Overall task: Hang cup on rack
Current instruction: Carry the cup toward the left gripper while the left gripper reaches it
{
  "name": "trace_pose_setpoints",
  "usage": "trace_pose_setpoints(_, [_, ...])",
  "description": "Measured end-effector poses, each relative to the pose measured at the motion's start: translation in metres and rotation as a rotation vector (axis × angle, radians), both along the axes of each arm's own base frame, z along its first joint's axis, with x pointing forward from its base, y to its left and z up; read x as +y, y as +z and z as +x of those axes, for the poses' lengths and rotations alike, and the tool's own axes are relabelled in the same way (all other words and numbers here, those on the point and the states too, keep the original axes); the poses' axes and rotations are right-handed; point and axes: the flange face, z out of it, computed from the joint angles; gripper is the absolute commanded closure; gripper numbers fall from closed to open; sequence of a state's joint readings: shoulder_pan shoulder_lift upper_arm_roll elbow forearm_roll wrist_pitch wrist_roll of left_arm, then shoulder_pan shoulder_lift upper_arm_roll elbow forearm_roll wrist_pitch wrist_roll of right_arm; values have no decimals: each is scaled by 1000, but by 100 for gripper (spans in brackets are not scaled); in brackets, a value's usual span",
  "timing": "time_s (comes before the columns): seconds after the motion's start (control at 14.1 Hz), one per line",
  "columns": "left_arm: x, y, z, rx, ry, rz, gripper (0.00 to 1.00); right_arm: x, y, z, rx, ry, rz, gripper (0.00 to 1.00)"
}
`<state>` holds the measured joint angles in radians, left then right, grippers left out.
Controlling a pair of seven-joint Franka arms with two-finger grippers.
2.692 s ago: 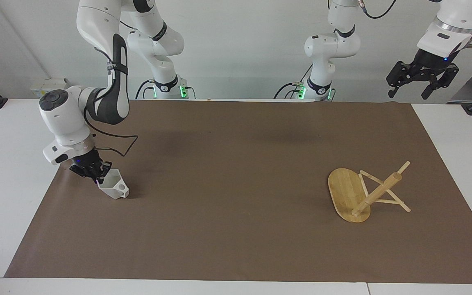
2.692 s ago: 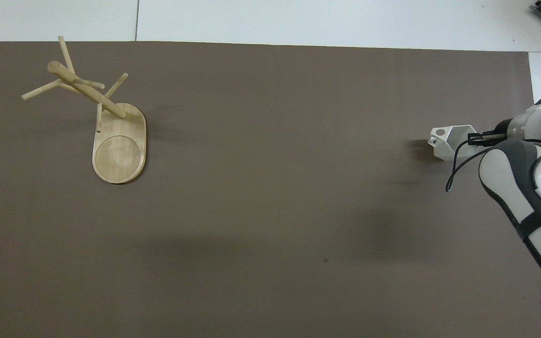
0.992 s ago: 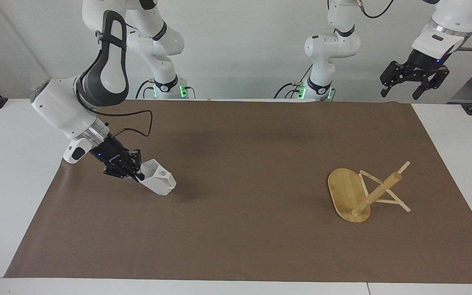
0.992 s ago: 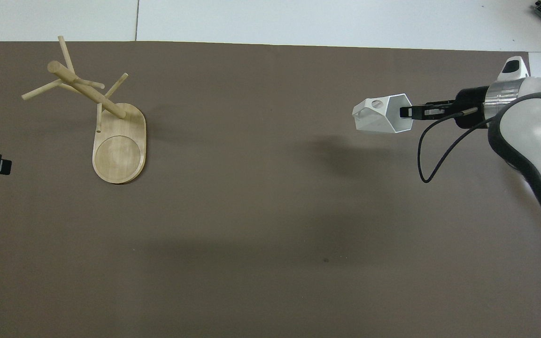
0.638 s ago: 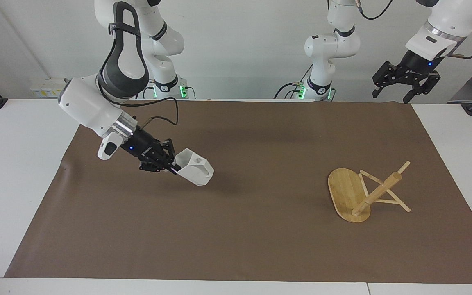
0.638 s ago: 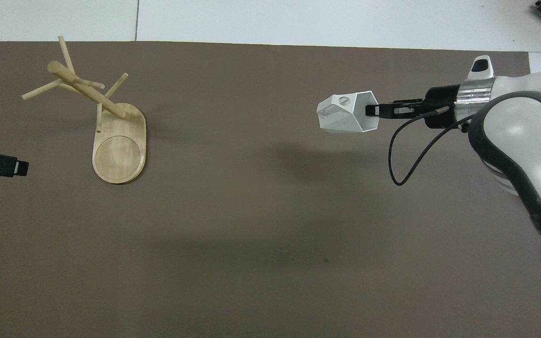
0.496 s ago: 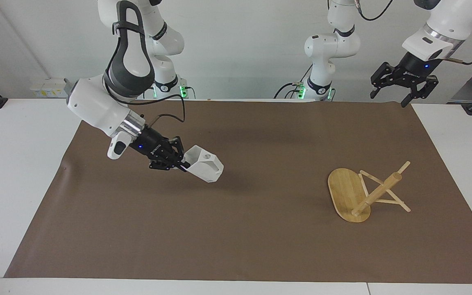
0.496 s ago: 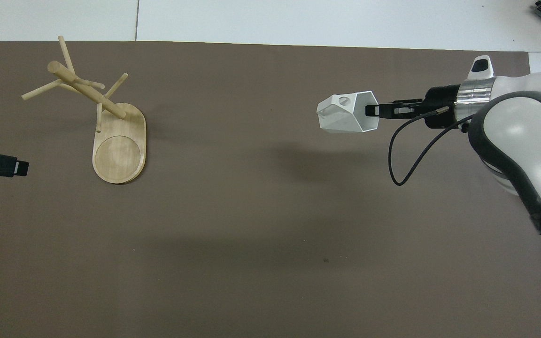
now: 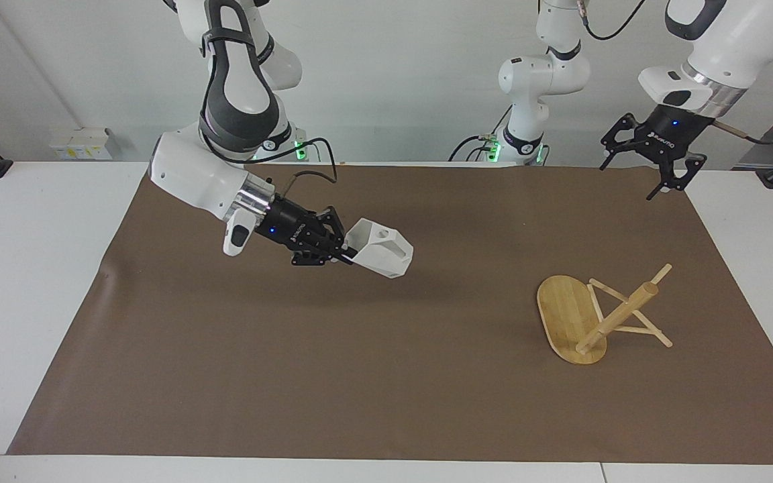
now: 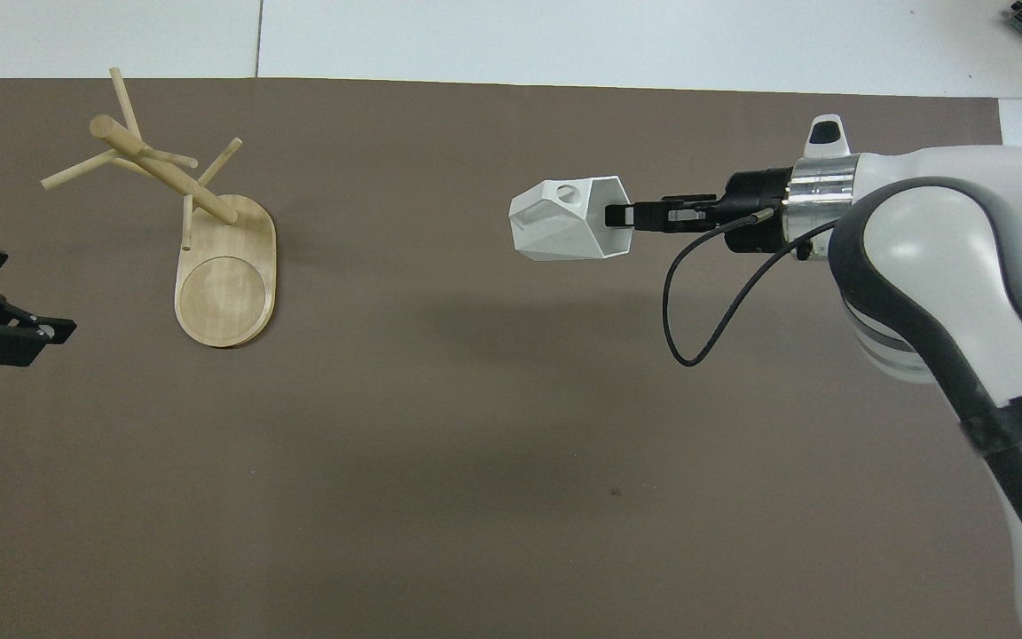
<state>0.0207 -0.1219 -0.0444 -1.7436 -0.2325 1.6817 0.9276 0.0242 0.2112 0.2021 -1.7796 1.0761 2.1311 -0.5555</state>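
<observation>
My right pincer (image 9: 345,253) grips the cup (image 9: 381,253) tilted sideways above the table (image 9: 386,376); my left pincer (image 9: 658,168) hangs open near the rack (image 9: 594,315).

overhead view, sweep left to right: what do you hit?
left hand → rack → cup → right hand, shut on the cup's rim
</observation>
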Motion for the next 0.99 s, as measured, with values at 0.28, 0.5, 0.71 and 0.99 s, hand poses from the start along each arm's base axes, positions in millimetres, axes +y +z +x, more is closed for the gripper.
trace_pose_setpoints(0.28, [-8, -8, 2, -51, -168, -88, 0, 30, 6, -9, 8, 30, 53, 100])
trace_pose_setpoints(0.5, [-7, -26, 14, -118, -336, -159, 0, 44, 9, -14, 53, 14, 92, 100])
trace_pose_setpoints(0.71, [-11, -44, 29, -165, -442, -195, 0, 80, 16, -24, 138, -46, 153, 100])
trace_pose_setpoints(0.99, [-17, -98, 57, -187, -528, -345, 0, 122, 22, -42, 199, -64, 180, 100])
